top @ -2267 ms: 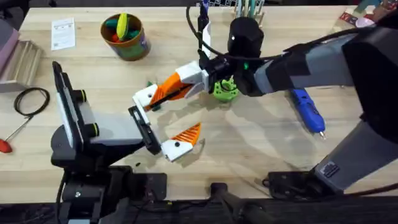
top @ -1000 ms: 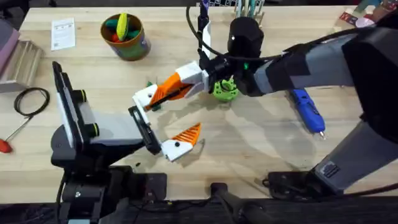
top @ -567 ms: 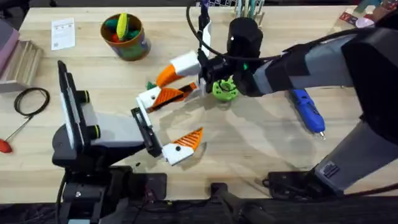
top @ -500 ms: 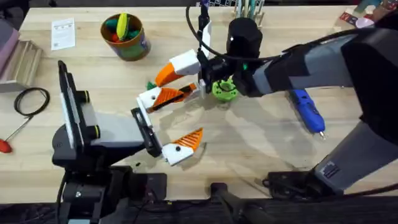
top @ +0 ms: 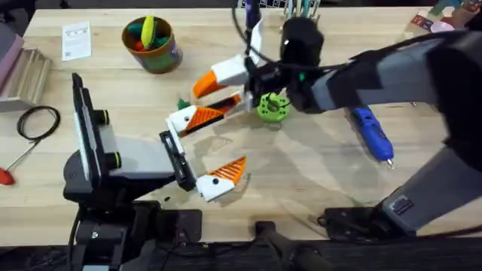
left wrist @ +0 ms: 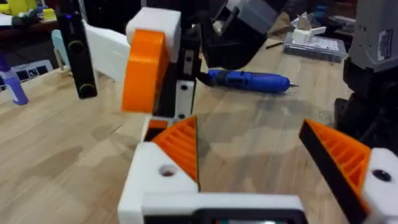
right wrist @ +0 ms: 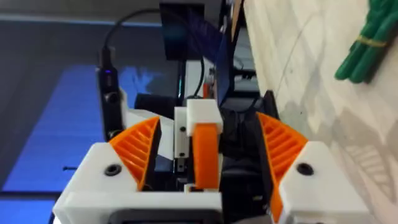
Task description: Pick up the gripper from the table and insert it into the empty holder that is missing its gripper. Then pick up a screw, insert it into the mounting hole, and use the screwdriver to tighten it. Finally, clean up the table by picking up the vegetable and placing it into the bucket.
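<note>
My right pincer (top: 222, 92) reaches across the middle with its fingers spread, empty, over the spot just beside the vegetable (top: 183, 103) — backing away after letting go of the orange finger now fitted on my left pincer. My left pincer (left wrist: 247, 130) is spread too, gripping nothing, well above the table (top: 301, 181). The screwdriver (top: 373, 134) lies untouched, well apart on the right; the bucket (top: 151, 44) stands at the far left. The right arm hides part of the green disc (top: 273, 108).
</note>
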You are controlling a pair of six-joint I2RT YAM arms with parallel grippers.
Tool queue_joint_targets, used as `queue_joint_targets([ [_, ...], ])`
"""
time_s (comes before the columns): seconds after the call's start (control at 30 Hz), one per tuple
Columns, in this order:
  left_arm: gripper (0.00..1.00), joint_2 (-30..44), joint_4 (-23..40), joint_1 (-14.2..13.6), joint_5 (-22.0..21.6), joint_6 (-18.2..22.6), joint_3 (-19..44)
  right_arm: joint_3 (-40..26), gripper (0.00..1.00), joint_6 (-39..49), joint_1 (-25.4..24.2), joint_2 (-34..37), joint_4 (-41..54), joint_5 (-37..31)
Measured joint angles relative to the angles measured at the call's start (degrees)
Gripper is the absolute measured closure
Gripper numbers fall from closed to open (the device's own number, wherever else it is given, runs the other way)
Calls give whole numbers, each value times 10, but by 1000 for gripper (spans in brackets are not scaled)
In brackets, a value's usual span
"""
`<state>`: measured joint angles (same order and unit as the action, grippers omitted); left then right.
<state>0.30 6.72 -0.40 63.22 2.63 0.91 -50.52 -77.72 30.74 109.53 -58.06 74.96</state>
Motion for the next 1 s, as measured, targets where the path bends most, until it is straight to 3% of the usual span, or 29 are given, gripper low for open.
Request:
queue_joint_targets([
  [0.1,15,0,0,0,0,0,0,0,161,44,-28,-47,78,-10],
  [0.27,15,0,0,0,0,1,0,0,159,178,-77,-160,323,-69],
  [0.47,14,0,0,0,0,2,0,-33,158,361,-97,-272,703,-259],
  [0.6,15,0,0,0,0,2,0,-108,155,463,-91,-314,896,-420],
  [0.83,15,0,0,0,0,2,0,-235,158,584,-29,-320,1073,-655],
  [0.87,15,0,0,0,0,2,0,-307,160,628,16,-278,1138,-752],
  [1.0,15,0,0,0,0,2,0,-359,169,640,31,-215,1179,-790],
])
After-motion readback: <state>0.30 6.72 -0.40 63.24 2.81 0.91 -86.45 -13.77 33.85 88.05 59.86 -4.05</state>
